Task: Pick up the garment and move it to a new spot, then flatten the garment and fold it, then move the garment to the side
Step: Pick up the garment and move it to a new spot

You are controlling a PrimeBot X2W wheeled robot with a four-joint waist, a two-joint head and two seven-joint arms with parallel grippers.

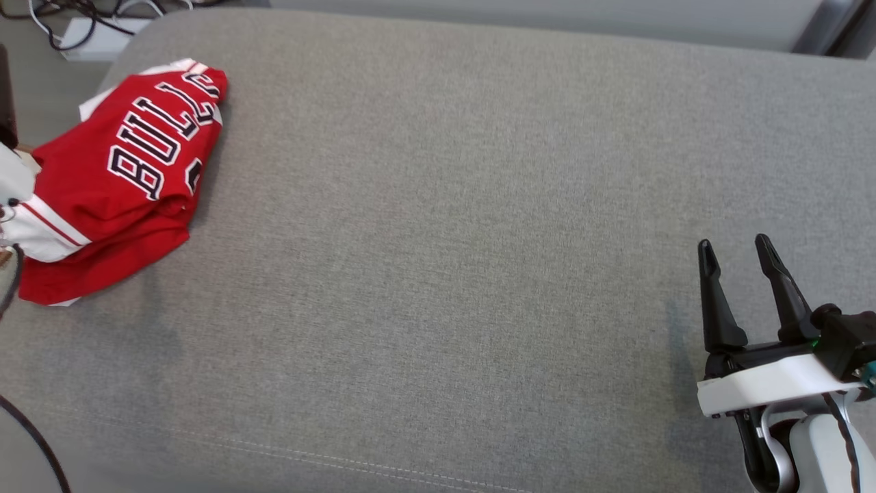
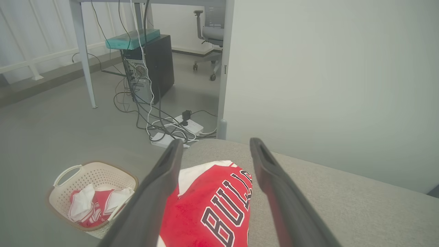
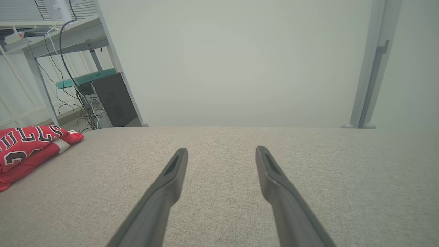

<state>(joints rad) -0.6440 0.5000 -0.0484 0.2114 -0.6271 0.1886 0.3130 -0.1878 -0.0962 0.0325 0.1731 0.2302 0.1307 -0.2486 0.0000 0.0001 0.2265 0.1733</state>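
A red jersey (image 1: 123, 185) lies heaped just below and ahead of the left gripper (image 2: 216, 142), its length roughly along the wide-spread, empty fingers. The right gripper (image 1: 733, 241), equally spread and empty, sits well apart across the grey cushion (image 1: 445, 239), so the left arm looks nearer.

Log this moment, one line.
red jersey: left edge of grey surface | left gripper: open, near jersey | right gripper: open, empty
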